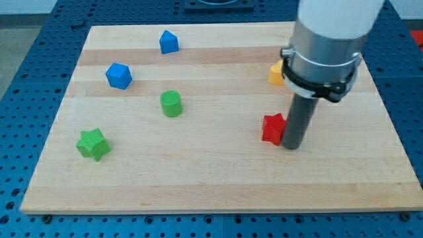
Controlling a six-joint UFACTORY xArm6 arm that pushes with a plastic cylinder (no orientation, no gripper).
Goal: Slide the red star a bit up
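Right now the tip of the dark rod rests on the wooden board, touching or just beside the red star, which sits at about ten o'clock from the tip. The arm carries no claw, only this straight rod, so nothing is clenched or grasped. The red star lies in the right half of the board, roughly level with its middle, partly hidden along its right edge by the rod.

At about twelve o'clock from the red star, near the view's top right, a yellow block peeks out from behind the arm's grey collar; its shape cannot be made out. Well apart, at nine o'clock from the star, stands a green cylinder. A green star lies at about eight o'clock from that cylinder, near the board's left edge. Two blue blocks sit in the upper left: a blue cube-like block at ten o'clock from the cylinder, and a blue triangular block at twelve o'clock from it, close to the board's top edge.
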